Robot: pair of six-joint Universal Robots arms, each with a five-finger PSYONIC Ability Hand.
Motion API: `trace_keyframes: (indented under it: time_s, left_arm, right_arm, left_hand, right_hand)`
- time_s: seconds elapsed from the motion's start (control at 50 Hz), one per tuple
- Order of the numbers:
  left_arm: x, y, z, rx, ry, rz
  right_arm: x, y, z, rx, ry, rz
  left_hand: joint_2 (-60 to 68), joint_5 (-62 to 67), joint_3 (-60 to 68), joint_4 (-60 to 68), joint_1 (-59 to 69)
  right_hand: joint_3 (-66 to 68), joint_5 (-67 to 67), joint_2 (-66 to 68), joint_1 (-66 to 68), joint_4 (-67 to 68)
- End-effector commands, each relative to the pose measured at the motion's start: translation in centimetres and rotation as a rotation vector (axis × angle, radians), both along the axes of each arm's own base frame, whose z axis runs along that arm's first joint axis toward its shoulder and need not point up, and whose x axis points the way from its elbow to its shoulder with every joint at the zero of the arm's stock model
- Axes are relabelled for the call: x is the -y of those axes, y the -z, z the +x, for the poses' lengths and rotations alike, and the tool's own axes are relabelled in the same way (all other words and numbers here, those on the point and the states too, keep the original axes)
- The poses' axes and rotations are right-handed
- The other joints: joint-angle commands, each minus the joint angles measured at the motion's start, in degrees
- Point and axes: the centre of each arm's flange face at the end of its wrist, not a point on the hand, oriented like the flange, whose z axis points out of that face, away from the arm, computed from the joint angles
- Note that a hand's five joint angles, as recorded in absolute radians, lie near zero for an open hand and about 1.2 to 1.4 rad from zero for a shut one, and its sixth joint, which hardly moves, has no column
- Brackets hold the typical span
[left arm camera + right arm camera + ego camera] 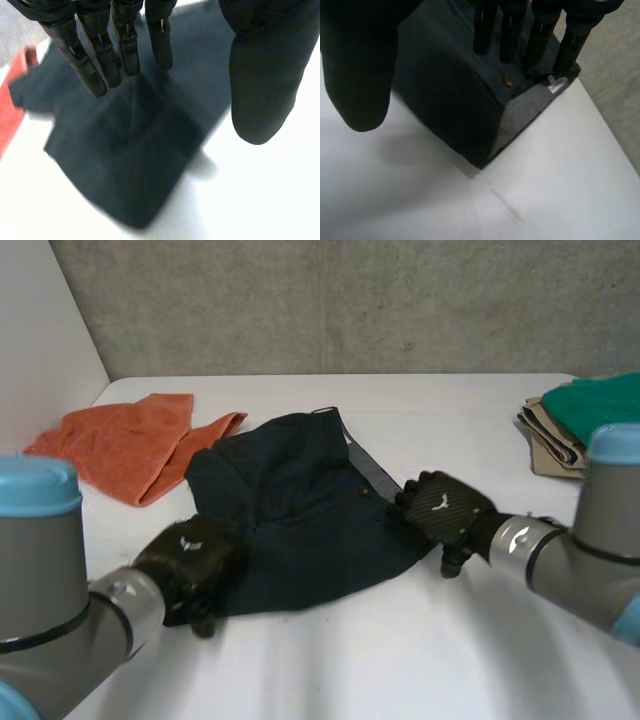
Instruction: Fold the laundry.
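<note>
Garment lies flat mid-table. Left hand at its near-left corner, right hand on its right edge, both w/ fingers straight, gripping nothing. Best pinch both sides evenly, else fold skews.

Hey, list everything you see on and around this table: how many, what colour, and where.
garment: one, dark navy, spread in the middle of the table
cloth: one, orange, crumpled at the table's far left
folded top: one, green, on the pile at the right edge
folded piece: one, beige, under the green one
table: one, white
wall: one, grey, behind the table
left hand: one, black, fingers straight, at the garment's near left corner
right hand: one, black, fingers straight, at the garment's right edge
</note>
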Motion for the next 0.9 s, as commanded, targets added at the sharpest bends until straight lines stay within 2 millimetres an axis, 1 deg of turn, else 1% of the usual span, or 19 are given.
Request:
trace_keyframes:
  time_s: [0.02, 0.06, 0.1, 0.12, 0.18, 0.26, 0.32, 0.4, 0.42, 0.46, 0.5, 0.56, 0.62, 0.64, 0.7, 0.72, 0.78, 0.8, 0.9]
  left_arm:
    - [2.1, 2.8, 1.4, 0.028, -0.029, 0.046]
    - [2.8, 3.5, 1.4, 0.034, -0.029, 0.045]
    - [3.7, 4.3, 1.5, 0.053, -0.023, 0.044]
    - [4.2, 4.7, 1.5, 0.064, -0.020, 0.037]
    - [4.8, 5.3, 1.3, 0.078, -0.008, 0.022]
    - [6.1, 5.8, 1.0, 0.104, -0.003, -0.027]
    - [7.2, 5.9, 0.7, 0.130, 0.000, -0.083]
    - [8.8, 5.6, 0.2, 0.164, -0.006, -0.183]
    - [9.6, 5.3, 0.0, 0.176, -0.010, -0.231]
    - [10.3, 5.1, -0.1, 0.185, -0.021, -0.271]
    - [11.2, 4.2, -0.4, 0.185, -0.030, -0.323]
    - [11.5, 3.0, -0.7, 0.176, -0.029, -0.348]
    - [11.1, 0.1, -1.1, 0.131, -0.020, -0.386]
    - [10.7, -2.5, -1.3, 0.086, -0.017, -0.425]
    - [9.9, -7.2, -1.2, -0.004, -0.035, -0.497]
    - [9.1, -10.6, -1.0, -0.078, -0.046, -0.549]
    - [7.8, -15.2, -0.5, -0.189, -0.063, -0.613]
    - [7.0, -17.8, -0.3, -0.257, -0.065, -0.647]
    - [6.5, -21.3, 0.0, -0.354, -0.066, -0.636]
  right_arm:
    - [0.6, 2.8, 1.6, 0.012, -0.024, -0.038]
    - [0.8, 3.4, 1.9, 0.008, -0.021, -0.048]
    - [1.2, 4.0, 2.2, 0.002, -0.003, -0.063]
    - [1.7, 4.1, 2.4, 0.003, 0.014, -0.081]
    - [2.3, 4.0, 2.7, 0.022, 0.035, -0.113]
    - [2.7, 3.5, 2.8, 0.073, 0.068, -0.121]
    - [2.6, 3.0, 2.8, 0.105, 0.083, -0.101]
    - [2.4, 1.7, 2.7, 0.152, 0.112, -0.079]
    - [2.4, 1.2, 2.7, 0.170, 0.125, -0.067]
    - [2.3, 0.6, 2.6, 0.191, 0.138, -0.050]
    - [2.2, -0.4, 2.4, 0.225, 0.157, -0.023]
    - [1.9, -1.6, 2.2, 0.250, 0.171, 0.000]
    - [1.8, -4.0, 1.7, 0.285, 0.196, 0.007]
    - [1.8, -5.5, 1.2, 0.299, 0.211, -0.001]
    - [1.6, -8.5, 0.7, 0.331, 0.226, -0.033]
    - [1.4, -10.7, 0.3, 0.355, 0.236, -0.061]
    - [1.1, -13.8, -0.2, 0.398, 0.252, -0.103]
    - [0.9, -15.8, -0.7, 0.432, 0.269, -0.130]
    - [0.0, -20.9, -1.7, 0.544, 0.308, -0.188]
  left_hand:
    - [-6.45, -6.90, -6.53, -6.78, -6.52]
    - [-7.81, -8.26, -7.89, -8.14, -7.88]
    - [-8.82, -9.27, -8.90, -9.15, -8.89]
    - [-9.99, -10.44, -10.07, -10.32, -10.06]
    - [-11.18, -11.63, -11.26, -11.51, -11.25]
    - [-11.01, -11.46, -11.09, -11.34, -11.09]
    - [-4.15, -4.59, -4.23, -4.47, -4.22]
    - [20.55, 20.11, 20.47, 20.23, 20.48]
    - [36.10, 35.65, 36.02, 35.77, 36.02]
    - [52.49, 52.04, 52.41, 52.16, 52.42]
    - [54.74, 54.29, 54.66, 54.41, 54.67]
    - [54.74, 54.29, 54.66, 54.41, 54.67]
    - [54.74, 54.29, 54.66, 54.41, 54.67]
    - [54.74, 54.29, 54.66, 54.41, 54.67]
    - [54.74, 54.29, 54.66, 54.41, 54.67]
    - [54.74, 54.29, 54.66, 54.41, 54.67]
    - [54.74, 54.29, 54.66, 54.41, 54.67]
    - [54.74, 54.29, 54.66, 54.41, 54.67]
    - [54.74, 54.29, 54.66, 54.41, 54.67]
  right_hand:
    - [4.89, 4.50, 6.03, 4.91, 5.12]
    - [4.89, 4.50, 6.03, 4.91, 5.12]
    - [13.93, 13.53, 15.07, 13.95, 14.15]
    - [28.80, 28.40, 29.94, 28.82, 29.02]
    - [57.81, 57.42, 58.95, 57.83, 58.04]
    - [57.90, 57.51, 59.04, 57.92, 58.13]
    - [57.90, 57.51, 59.04, 57.92, 58.13]
    - [57.90, 57.51, 59.04, 57.92, 58.13]
    - [57.90, 57.51, 59.04, 57.92, 58.13]
    - [57.90, 57.51, 59.04, 57.92, 58.13]
    - [57.90, 57.51, 59.04, 57.92, 58.13]
    - [57.90, 57.51, 59.04, 57.92, 58.13]
    - [57.90, 57.51, 59.04, 57.92, 58.13]
    - [57.90, 57.51, 59.04, 57.92, 58.13]
    - [57.90, 57.51, 59.04, 57.92, 58.13]
    - [57.90, 57.51, 59.04, 57.92, 58.13]
    - [57.90, 57.51, 59.04, 57.92, 58.13]
    - [57.90, 57.51, 59.04, 57.92, 58.13]
    - [57.90, 57.51, 59.04, 57.92, 58.13]
